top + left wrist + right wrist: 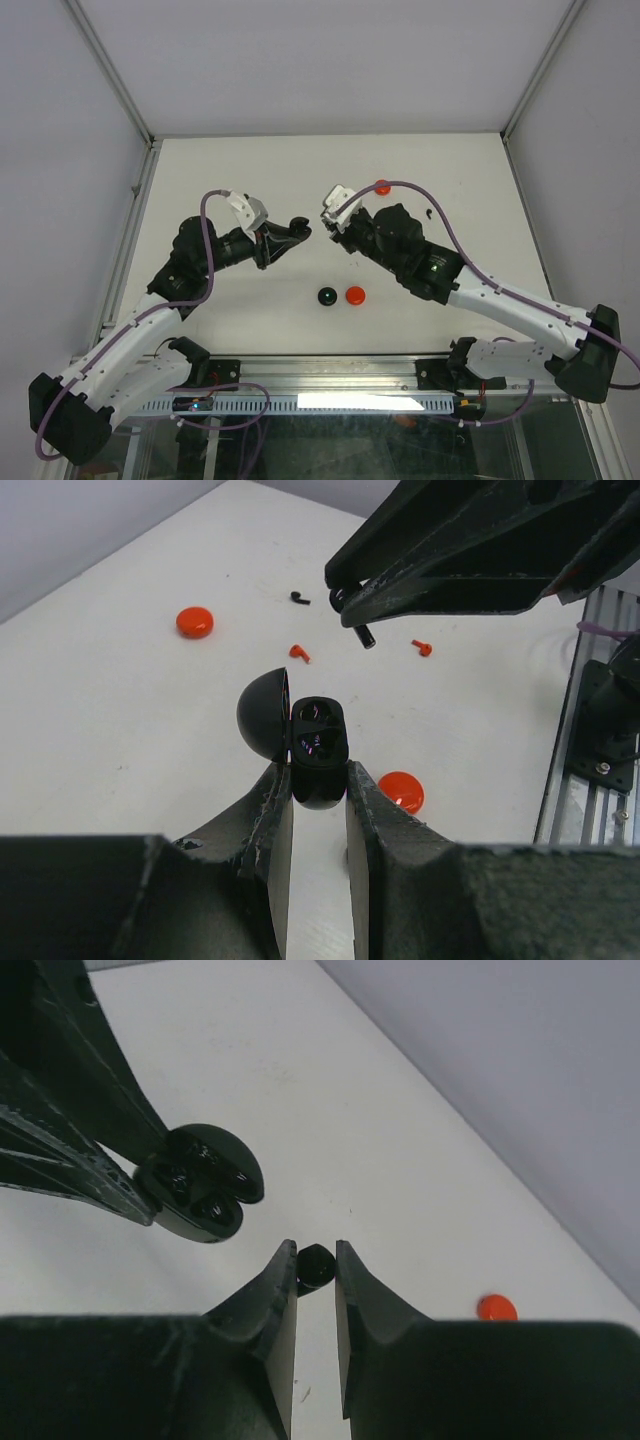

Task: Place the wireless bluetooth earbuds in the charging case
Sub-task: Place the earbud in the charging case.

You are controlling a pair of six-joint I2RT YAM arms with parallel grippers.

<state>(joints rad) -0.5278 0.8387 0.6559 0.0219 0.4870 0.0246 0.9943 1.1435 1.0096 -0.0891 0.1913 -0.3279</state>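
The black charging case point(318, 742) hangs above the table with its lid point(262, 715) swung open to the left. My left gripper point(318, 772) is shut on its lower body. My right gripper point(316, 1252) is shut on a black earbud point(315, 1266), held just to the right of the open case point(205, 1182) and apart from it. In the left wrist view that earbud point(364, 635) pokes out of the right gripper's tips above the case. In the top view the left gripper point(297, 229) and the right gripper point(330, 215) face each other over mid-table.
Loose on the white table lie a black earbud point(299, 598) and two red earbuds point(299, 653) point(422, 647). Round discs: red point(382, 187) at the back, black point(327, 296) and red point(355, 295) nearer the front. A metal rail point(330, 368) runs along the near edge.
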